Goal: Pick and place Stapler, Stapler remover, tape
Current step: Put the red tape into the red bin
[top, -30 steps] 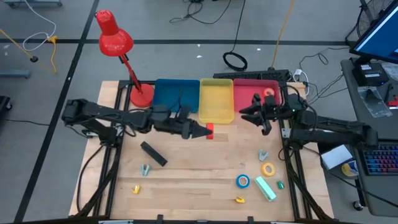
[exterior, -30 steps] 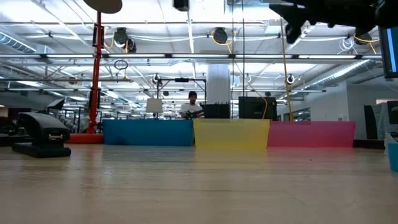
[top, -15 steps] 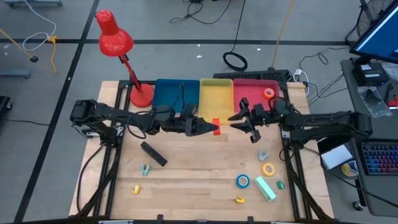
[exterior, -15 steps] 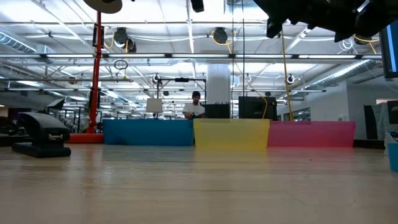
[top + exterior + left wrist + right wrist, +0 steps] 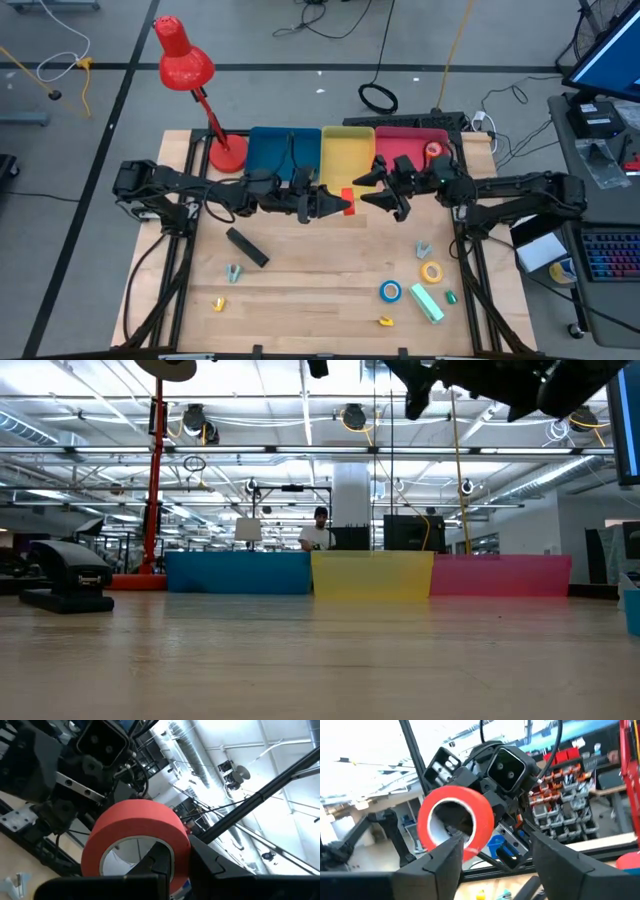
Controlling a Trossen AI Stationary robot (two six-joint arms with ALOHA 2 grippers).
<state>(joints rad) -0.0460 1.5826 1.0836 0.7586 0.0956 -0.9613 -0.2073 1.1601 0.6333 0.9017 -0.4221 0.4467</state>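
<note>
Item: red tape roll (image 5: 347, 202). You will find it raised above the tabletop (image 5: 310, 285), just in front of the yellow bin (image 5: 347, 160), between the two arms.

Holder: left gripper (image 5: 335, 206), jaws pinching the red tape roll through its wall, one finger (image 5: 159, 864) inside the core. In the right wrist view the roll's open hole faces the right arm, so its axis runs roughly level, along the line between the two grippers.

Opposite: right gripper (image 5: 372, 187), jaws spread, just beside the roll and not touching it; its fingers (image 5: 435, 862) frame the roll in its own wrist view.

Other tape: orange tape roll (image 5: 432, 150) lying in the red bin (image 5: 400, 143); yellow tape roll (image 5: 431, 271) and blue tape roll (image 5: 390, 291) lying flat on the tabletop, near its front right.

Also on the tabletop: black stapler (image 5: 247, 246), long axis diagonal, front left.
</note>
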